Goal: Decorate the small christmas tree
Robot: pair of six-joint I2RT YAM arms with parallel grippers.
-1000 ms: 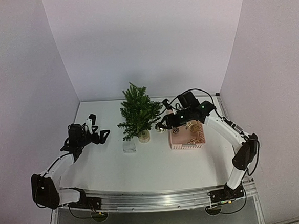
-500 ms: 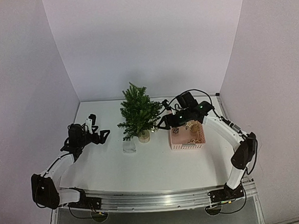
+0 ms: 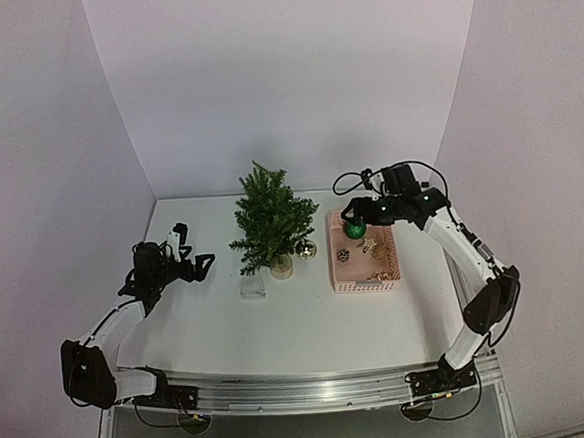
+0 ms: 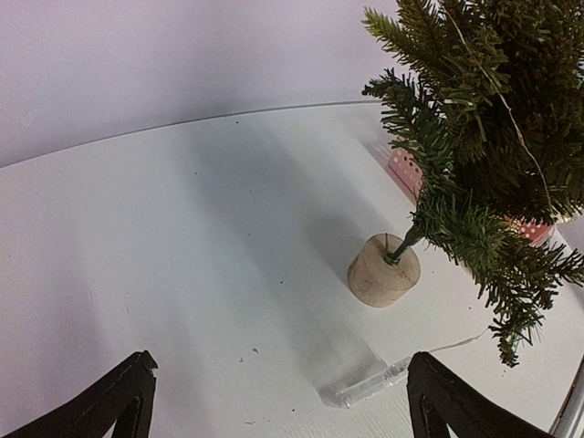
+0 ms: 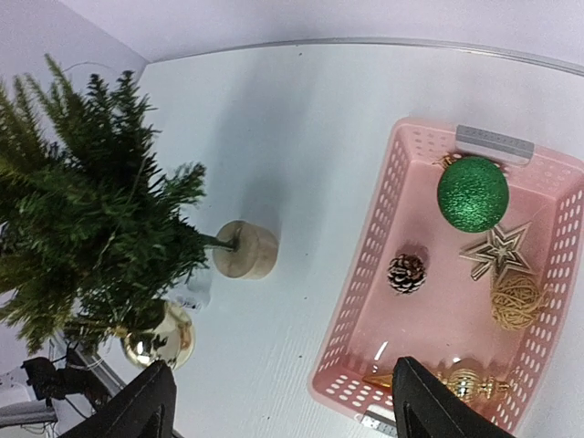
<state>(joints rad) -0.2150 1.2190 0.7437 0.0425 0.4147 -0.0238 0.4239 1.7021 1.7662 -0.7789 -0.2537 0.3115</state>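
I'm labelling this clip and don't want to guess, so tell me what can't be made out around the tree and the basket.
- Left wrist view: the small christmas tree is cut off by the top and right edges, and its branches hide most of the pink basket.
- Right wrist view: branches hide how the gold bauble hangs.
- Top view: the ornaments in the basket are too small to identify.
- Left wrist view: the clear object is see-through, so I can't tell what it is.
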